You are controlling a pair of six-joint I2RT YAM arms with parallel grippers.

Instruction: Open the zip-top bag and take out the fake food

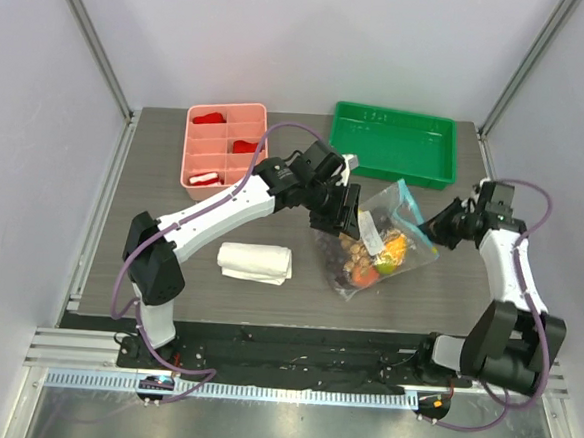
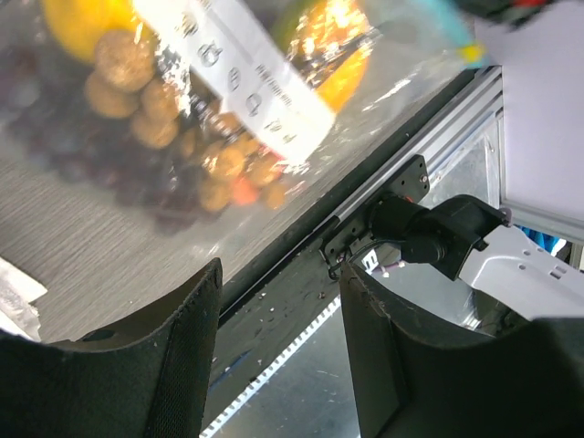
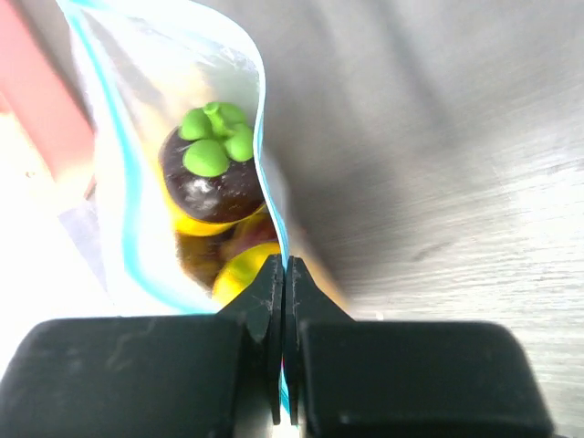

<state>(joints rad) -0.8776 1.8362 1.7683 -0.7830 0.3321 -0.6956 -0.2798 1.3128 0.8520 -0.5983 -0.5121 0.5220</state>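
Tabletop [image 1: 155,169] of grey wood grain under zip-top bag [image 1: 380,245], pale walls [image 1: 305,39] around

Top: high, behind the bases, facing down on the tabletop [image 1: 156,149] | wrist views: close, low, oblique — all three share the zip-top bag [image 1: 375,247].

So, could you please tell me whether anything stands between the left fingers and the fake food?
Yes: the clear plastic wall of the bag. The fake food sits inside the bag, and the open left fingers hover by its side, not its mouth. The right fingers are shut on the blue-edged rim.
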